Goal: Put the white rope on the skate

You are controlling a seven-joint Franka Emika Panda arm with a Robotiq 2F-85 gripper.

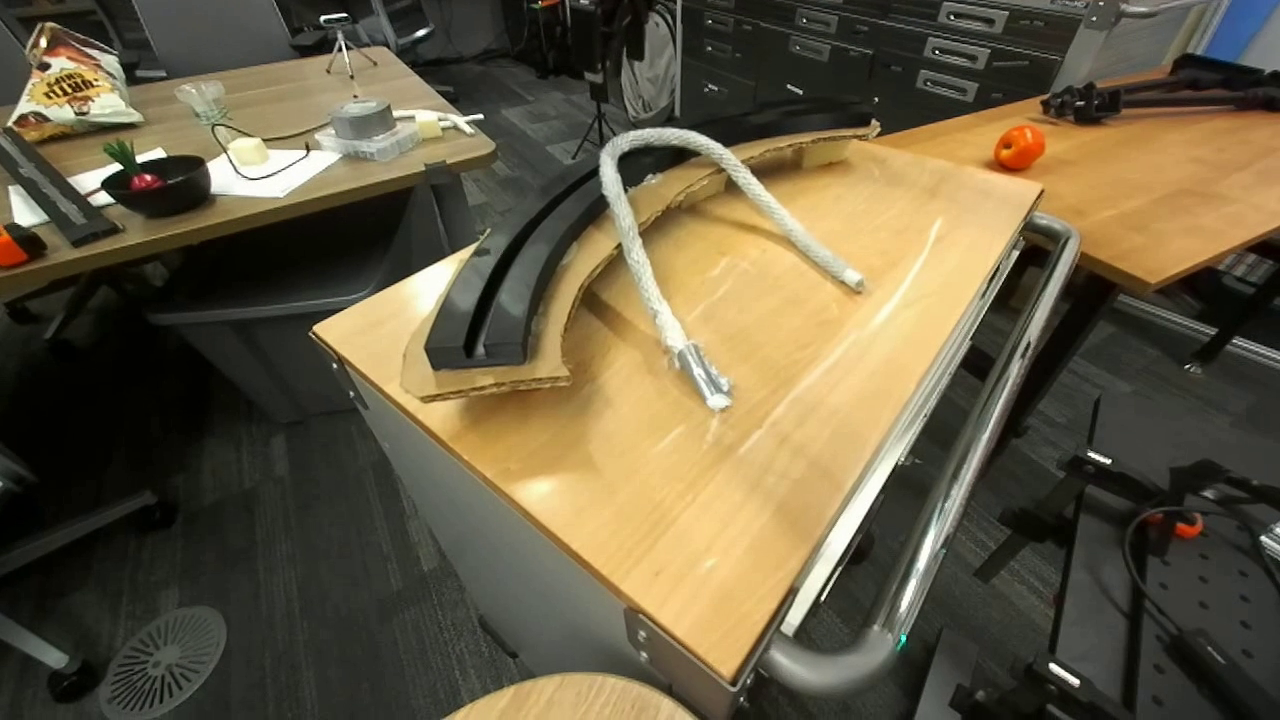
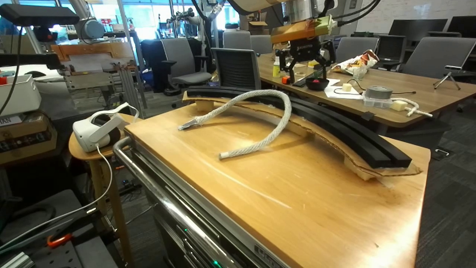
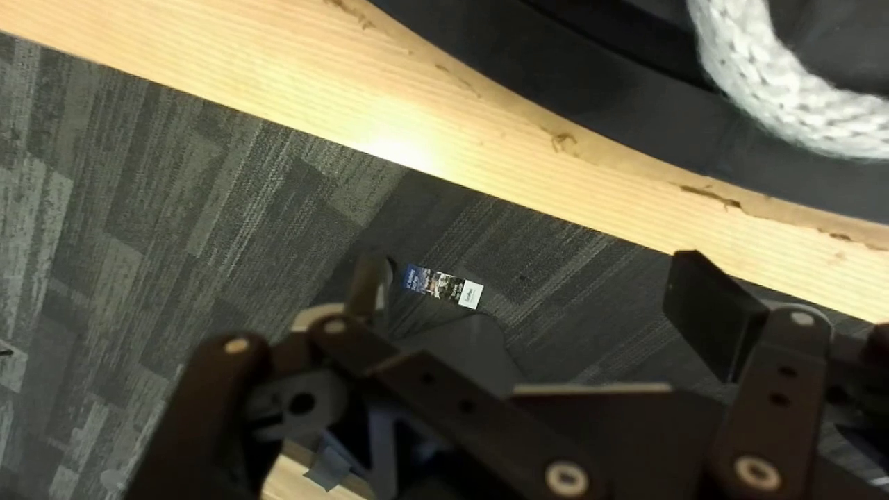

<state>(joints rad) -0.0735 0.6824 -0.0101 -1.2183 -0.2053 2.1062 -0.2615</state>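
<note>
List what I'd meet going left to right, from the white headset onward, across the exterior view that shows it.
White headset, white rope, black bowl, snack bag, small tripod. Left out because they overlap others: the skate and the gripper.

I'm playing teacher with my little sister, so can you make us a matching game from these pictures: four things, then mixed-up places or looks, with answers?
Things:
1. white rope
2. skate
3. tape roll
4. headset

Places:
A. on a wooden stool
B. bent, partly over the skate
C. on a clear plastic box
D. black and curved, on cardboard

Pairs: 1-B, 2-D, 3-C, 4-A.
</note>
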